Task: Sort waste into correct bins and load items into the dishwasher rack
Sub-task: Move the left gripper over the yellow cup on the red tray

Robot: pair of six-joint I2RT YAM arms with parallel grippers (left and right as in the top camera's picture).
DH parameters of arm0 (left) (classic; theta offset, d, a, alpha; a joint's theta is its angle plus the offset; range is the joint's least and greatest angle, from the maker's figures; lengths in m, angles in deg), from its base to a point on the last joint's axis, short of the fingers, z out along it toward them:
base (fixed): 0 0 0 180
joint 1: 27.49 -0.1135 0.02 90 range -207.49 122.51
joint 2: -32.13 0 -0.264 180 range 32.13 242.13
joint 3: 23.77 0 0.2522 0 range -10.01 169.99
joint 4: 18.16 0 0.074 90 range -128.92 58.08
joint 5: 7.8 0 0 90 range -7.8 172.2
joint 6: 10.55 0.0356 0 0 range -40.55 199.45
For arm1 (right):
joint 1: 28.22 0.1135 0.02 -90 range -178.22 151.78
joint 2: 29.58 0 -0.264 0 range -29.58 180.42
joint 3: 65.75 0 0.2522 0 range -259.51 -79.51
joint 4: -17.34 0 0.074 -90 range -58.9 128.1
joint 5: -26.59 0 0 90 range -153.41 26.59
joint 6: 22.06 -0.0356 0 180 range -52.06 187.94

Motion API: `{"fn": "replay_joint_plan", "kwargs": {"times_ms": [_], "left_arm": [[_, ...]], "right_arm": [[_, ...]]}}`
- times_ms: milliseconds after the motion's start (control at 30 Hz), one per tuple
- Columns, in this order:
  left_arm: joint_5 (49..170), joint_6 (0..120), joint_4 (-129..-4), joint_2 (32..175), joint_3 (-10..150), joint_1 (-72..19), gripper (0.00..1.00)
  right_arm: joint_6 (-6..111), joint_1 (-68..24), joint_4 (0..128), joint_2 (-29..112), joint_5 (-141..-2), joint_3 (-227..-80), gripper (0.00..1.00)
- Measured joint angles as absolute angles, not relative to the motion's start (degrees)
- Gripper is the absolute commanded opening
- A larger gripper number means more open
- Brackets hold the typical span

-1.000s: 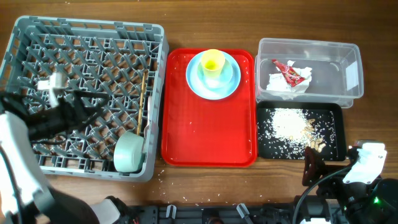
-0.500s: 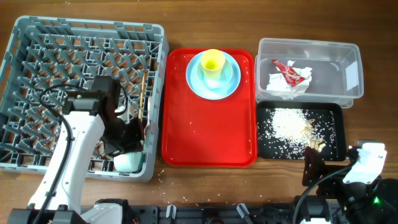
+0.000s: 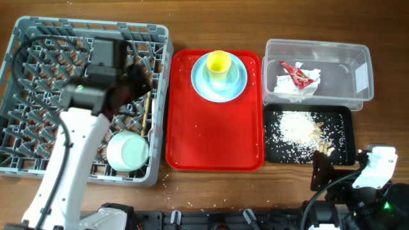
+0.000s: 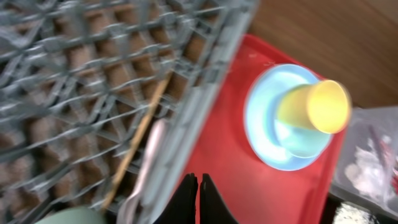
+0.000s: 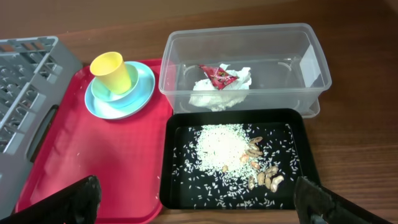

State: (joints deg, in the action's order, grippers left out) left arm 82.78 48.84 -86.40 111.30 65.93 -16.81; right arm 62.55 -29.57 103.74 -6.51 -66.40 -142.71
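The grey dishwasher rack [image 3: 38, 38] fills the left side. In it lie the pale bowl [image 3: 128, 152], the wooden chopsticks [image 3: 147, 105] and a white fork [image 4: 149, 155]. My left gripper [image 4: 198, 182] is shut and empty, hovering over the rack near its right rim [image 4: 205, 93]; overhead, the left gripper [image 3: 142, 84] is left of that rim. On the red tray the yellow cup [image 3: 218, 62] stands on the blue plate [image 3: 219, 82]. The clear tub [image 3: 358, 76] holds the napkin [image 5: 217, 93] and red wrapper [image 5: 214, 73]. The black tray [image 3: 273, 150] holds rice scraps [image 5: 221, 146]. My right gripper [image 5: 194, 186] is open near the black tray.
The red serving tray [image 3: 211, 140] lies between the rack and the two bins, with a few grains on it. A few grains lie on the wooden table [image 3: 211, 25] by the rack's front corner. My left arm [image 3: 70, 153] crosses the rack's front half.
My left arm has swung from the rack's left side, past the bowl, up towards the rack's right rim. The bowl now shows a round face upward. The right arm has not moved.
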Motion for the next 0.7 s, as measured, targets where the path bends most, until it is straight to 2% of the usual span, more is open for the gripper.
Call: {"fn": "replay_joint_plan", "kwargs": {"times_ms": [133, 300, 633, 667, 700], "left_arm": [[83.2, 50.5, -76.7, 118.3, 65.9, -10.4, 0.15], [79.2, 51.3, -76.0, 128.6, 65.9, -8.7, 0.16], [69.7, 51.8, -76.4, 131.5, 65.9, -8.7, 0.16], [69.6, 51.8, -76.5, 132.3, 65.9, -8.7, 0.25], [70.0, 52.7, -76.4, 132.8, 65.9, -8.7, 0.25]], "right_arm": [[62.6, -29.6, 103.7, -6.5, -66.4, -142.7, 1.00], [62.6, -29.6, 103.7, -6.5, -66.4, -142.7, 1.00], [62.6, -29.6, 103.7, -6.5, -66.4, -142.7, 1.00], [62.6, -29.6, 103.7, -6.5, -66.4, -142.7, 1.00], [62.6, -29.6, 103.7, -6.5, -66.4, -142.7, 1.00]]}}
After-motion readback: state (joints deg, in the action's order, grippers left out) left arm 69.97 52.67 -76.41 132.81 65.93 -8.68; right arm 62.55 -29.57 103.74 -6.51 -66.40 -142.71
